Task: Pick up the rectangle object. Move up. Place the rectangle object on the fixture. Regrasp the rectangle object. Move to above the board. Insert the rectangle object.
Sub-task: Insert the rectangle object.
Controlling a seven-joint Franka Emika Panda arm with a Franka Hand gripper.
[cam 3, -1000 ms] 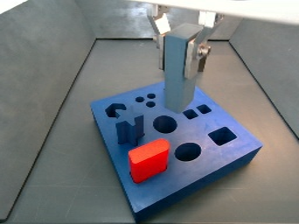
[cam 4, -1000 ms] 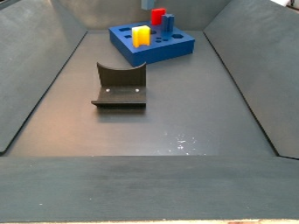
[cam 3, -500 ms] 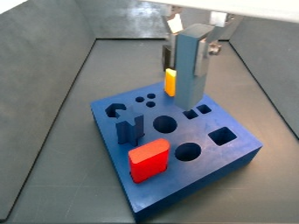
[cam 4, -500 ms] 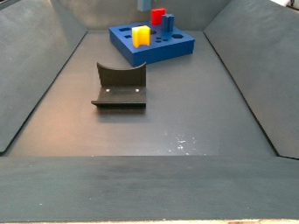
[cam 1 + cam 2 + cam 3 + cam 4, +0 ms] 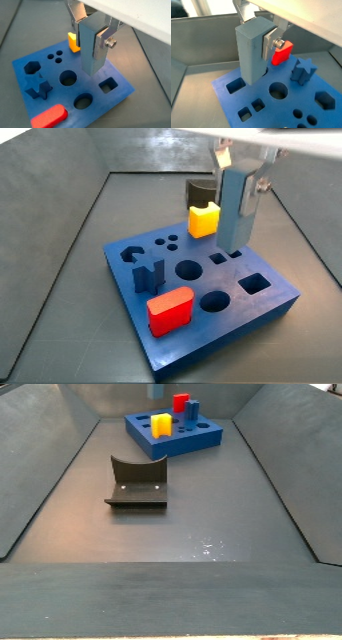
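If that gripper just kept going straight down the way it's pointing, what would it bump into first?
The gripper holds the rectangle object upright, so the bar's lower end would likely meet the board first, near the small rectangular hole. Whether it lines up with that hole is unclear.

Gripper (image 5: 242,180) pointing down, fingers (image 5: 103,42) clamped on a bar.

Probably a robotics lab test cell: a bare grey metal bin with sloped walls (image 5: 54,474) holds only a bright blue slab with shaped cut-outs (image 5: 261,303) and red, yellow and blue pieces standing in it, and a dark L-shaped bracket fixture (image 5: 136,482), while the two-finger gripper (image 5: 92,35) hangs over the slab.
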